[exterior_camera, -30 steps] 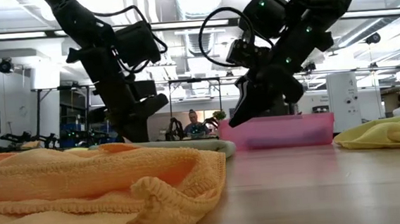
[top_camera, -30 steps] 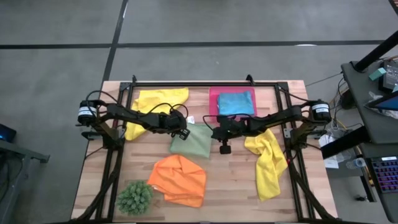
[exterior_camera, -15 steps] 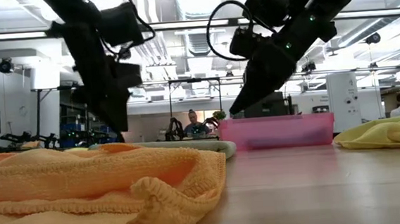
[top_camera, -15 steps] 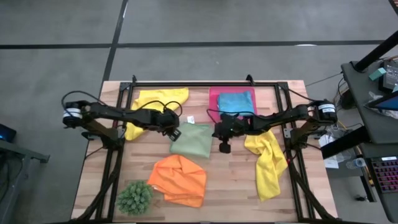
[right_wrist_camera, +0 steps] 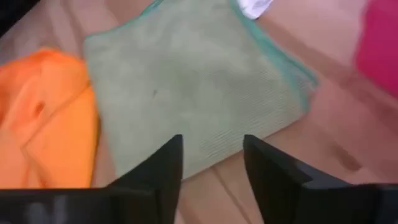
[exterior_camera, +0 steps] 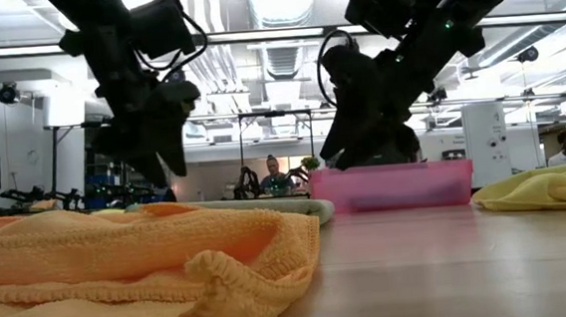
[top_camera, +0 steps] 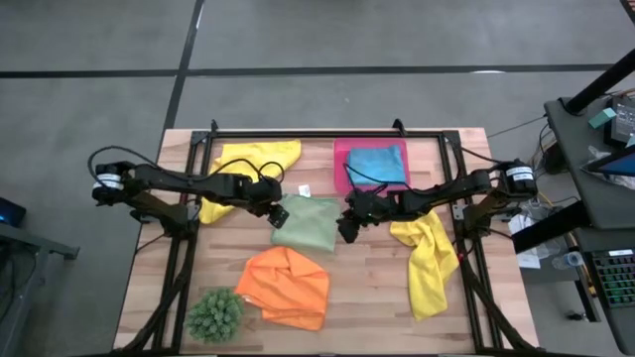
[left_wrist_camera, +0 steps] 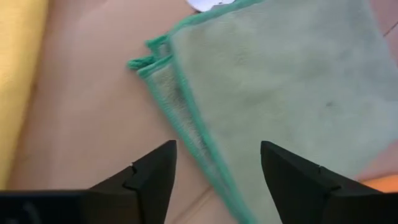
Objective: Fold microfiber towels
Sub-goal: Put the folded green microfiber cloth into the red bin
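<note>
My two arms are dark, nearly black, built of slim jointed links. Each ends outward in a drum-shaped joint with a pale band. Loose black cables loop along both arms. My left gripper (top_camera: 279, 211) and right gripper (top_camera: 346, 228) are matte black blocks. My fingers (left_wrist_camera: 151, 175) are smooth, dark, tapered wedges. Small green lights glow on one arm's housing in the low view.

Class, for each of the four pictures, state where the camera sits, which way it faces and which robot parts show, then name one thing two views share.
High: overhead, facing down; both arms, left gripper, right gripper.
Low: table height, facing across; both arms above orange towel.
Left wrist: looking past its open fingers at green towel.
Right wrist: open fingers.
Shared: both wrist views show the green towel.
</note>
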Robot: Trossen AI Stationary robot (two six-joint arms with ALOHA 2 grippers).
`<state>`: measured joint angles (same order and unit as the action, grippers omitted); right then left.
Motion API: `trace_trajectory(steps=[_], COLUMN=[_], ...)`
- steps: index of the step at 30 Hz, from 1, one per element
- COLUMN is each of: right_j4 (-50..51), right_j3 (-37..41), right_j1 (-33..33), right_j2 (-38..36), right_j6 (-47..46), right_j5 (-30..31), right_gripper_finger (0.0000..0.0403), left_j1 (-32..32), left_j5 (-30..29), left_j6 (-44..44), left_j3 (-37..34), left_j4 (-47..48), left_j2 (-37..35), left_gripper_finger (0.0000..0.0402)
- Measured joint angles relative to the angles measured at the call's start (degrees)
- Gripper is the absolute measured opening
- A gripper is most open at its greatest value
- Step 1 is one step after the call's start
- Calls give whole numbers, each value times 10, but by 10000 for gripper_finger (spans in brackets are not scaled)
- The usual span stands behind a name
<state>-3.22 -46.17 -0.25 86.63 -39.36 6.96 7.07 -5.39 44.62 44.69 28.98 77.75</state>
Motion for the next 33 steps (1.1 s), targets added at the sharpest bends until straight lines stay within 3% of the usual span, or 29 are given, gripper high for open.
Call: trace_trajectory(steps=[9, 14, 24, 28, 33], right_j4=[0, -7, -54, -96, -153], right_j3=[17, 39, 61, 62, 61], right_j1=[-18, -39, -41, -44, -44], right_j2=[0, 1, 10, 44, 79], right_j6=[-72, -109, -127, -127, -127], right_j5=[8, 67, 82, 81, 81], right_gripper_finger=[260, 288, 308, 309, 309], left_j1=[0, 0, 0, 0, 0], left_j5=[10, 22, 39, 45, 47], left_j6=[0, -4, -5, 31, 51], left_j3=[-1, -1, -11, -45, -72], left_j4=[-15, -24, -57, -128, -145], left_j2=[54, 63, 63, 63, 63], left_gripper_finger=[228, 228, 229, 229, 229])
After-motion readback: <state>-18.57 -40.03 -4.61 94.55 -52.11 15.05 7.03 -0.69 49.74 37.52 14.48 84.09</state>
